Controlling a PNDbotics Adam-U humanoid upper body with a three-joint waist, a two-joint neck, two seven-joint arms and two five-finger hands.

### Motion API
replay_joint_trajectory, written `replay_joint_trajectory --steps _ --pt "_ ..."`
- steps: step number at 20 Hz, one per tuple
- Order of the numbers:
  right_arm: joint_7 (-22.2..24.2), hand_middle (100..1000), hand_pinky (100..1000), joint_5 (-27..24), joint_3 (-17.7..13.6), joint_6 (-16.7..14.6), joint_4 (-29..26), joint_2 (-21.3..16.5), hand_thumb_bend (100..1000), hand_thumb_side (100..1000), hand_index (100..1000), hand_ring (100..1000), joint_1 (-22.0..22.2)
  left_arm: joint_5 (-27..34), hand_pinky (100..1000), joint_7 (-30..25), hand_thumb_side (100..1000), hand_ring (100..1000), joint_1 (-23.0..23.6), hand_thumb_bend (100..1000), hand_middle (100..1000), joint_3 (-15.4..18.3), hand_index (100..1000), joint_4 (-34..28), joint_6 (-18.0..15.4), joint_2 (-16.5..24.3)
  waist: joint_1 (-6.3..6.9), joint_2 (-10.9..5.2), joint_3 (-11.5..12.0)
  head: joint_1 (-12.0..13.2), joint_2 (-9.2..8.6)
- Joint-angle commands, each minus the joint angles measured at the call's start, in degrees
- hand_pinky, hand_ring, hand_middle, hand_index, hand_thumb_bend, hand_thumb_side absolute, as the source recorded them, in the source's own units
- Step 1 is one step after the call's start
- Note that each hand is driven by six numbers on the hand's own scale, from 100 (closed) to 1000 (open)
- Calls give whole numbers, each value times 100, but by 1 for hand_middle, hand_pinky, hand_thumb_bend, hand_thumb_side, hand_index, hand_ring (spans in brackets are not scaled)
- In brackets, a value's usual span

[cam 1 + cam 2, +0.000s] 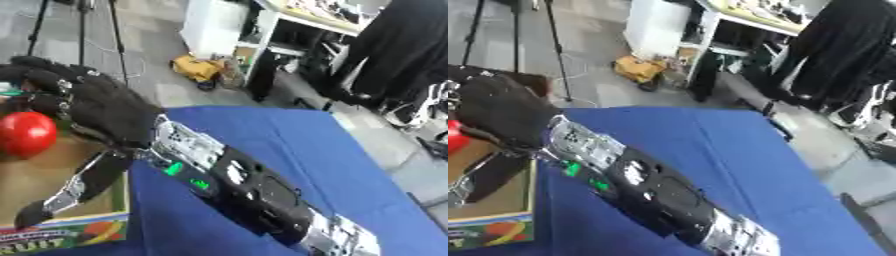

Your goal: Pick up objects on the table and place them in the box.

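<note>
My right hand (83,107) hangs over the box (52,172) at the worktop's (289,150) left, fingers mostly open beside the red ball (26,134). Moving carelessly could bounce it out.

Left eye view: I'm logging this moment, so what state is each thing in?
Red ball: over the open box, beside the right hand's fingers; contact unclear.
Box: open, cardboard floor showing.
Right hand: over the box, fingers mostly open.
Blue cloth: spread over the table.
</note>
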Motion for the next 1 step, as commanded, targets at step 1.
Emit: replay_joint_trajectory --steps 1 --pt "-125 855 644 -321 -301 176 -403 -301 792 1000 793 917 77 -34 159 41 812 144 40 100 551 54 283 -53 -27 70 81 -168 -44 -58 27"
